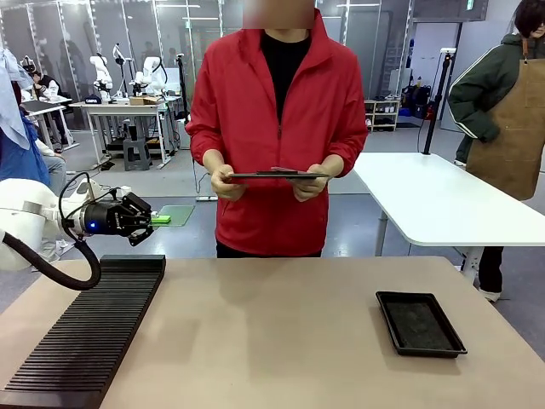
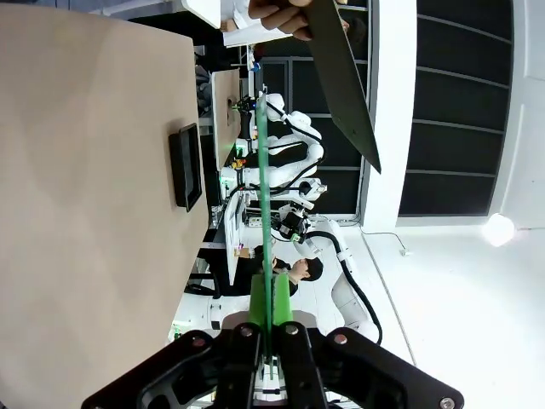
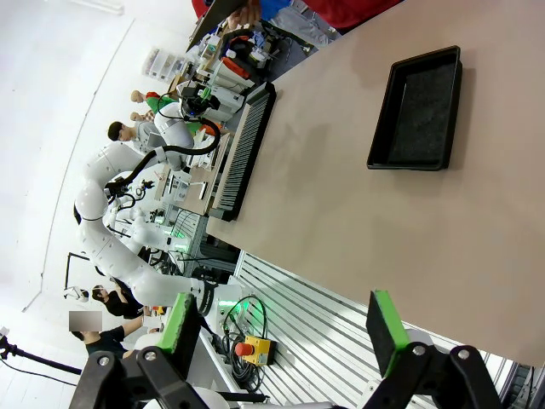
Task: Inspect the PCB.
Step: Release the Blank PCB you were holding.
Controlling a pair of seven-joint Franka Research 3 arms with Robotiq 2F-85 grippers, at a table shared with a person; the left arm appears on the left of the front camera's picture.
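Your left arm (image 1: 21, 223) has a smooth, rounded white shell with a grey band near the wrist. A thick black ribbed hose (image 1: 51, 271) runs from it, and thinner black cables (image 1: 72, 192) curve over the wrist. Your left gripper (image 1: 159, 220) is black, with a small blue light (image 1: 91, 226) on its body and green pads (image 2: 258, 300) at the tips. Silver screw heads (image 2: 441, 402) sit in its black linkage. Your right gripper (image 3: 281, 328) matches it: black angular links, round screw heads (image 3: 100, 360) and bright green pads (image 3: 180, 322).
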